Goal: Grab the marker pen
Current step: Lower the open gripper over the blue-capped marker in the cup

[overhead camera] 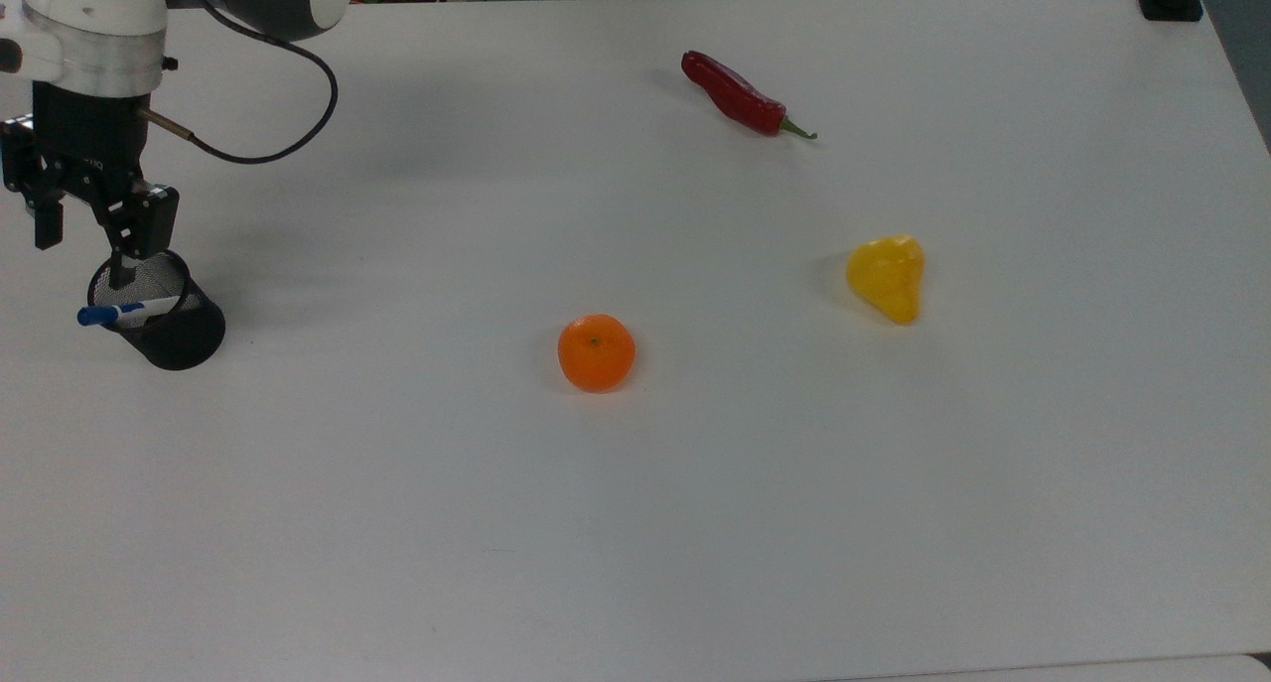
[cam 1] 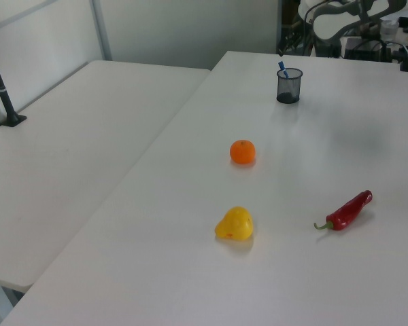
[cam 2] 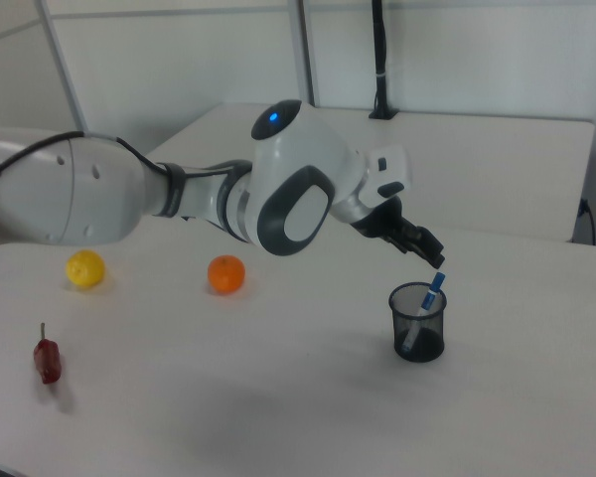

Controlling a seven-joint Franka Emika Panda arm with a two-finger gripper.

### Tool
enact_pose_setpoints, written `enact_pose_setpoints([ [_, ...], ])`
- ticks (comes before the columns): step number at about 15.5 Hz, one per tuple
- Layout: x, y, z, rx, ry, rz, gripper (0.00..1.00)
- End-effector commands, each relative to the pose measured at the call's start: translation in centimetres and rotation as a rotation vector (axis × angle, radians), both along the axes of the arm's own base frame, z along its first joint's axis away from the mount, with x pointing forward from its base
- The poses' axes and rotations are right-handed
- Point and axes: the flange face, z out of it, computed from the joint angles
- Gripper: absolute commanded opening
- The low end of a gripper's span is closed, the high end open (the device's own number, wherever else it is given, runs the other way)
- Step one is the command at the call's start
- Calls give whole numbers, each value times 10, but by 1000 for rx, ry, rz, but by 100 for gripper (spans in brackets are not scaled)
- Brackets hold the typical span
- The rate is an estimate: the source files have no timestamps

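Observation:
The marker pen has a white barrel and a blue cap. It leans in a black mesh cup at the top view's left, with the capped end sticking out over the rim. My gripper hangs open just above the cup's far rim, one finger over the opening and nothing between the fingers. In the right view the gripper is right above the marker pen's blue top, which rises out of the cup. The left view has the cup far back with the marker pen poking up.
On the white table lie an orange at the middle, a yellow pear-shaped fruit toward the top view's right, and a red chili at the far side. A cable loops off the arm behind the gripper.

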Motion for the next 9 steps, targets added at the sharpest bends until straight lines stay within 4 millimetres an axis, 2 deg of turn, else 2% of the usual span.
enact_pose_setpoints([
  [1, 7, -5, -26, -16, -41, -13, 72],
  [6, 14, -13, -66, -44, -64, 0, 62],
  [7, 15, -12, -73, -49, -67, 5, 55],
  [9, 15, -14, -72, -59, -77, 11, 31],
])
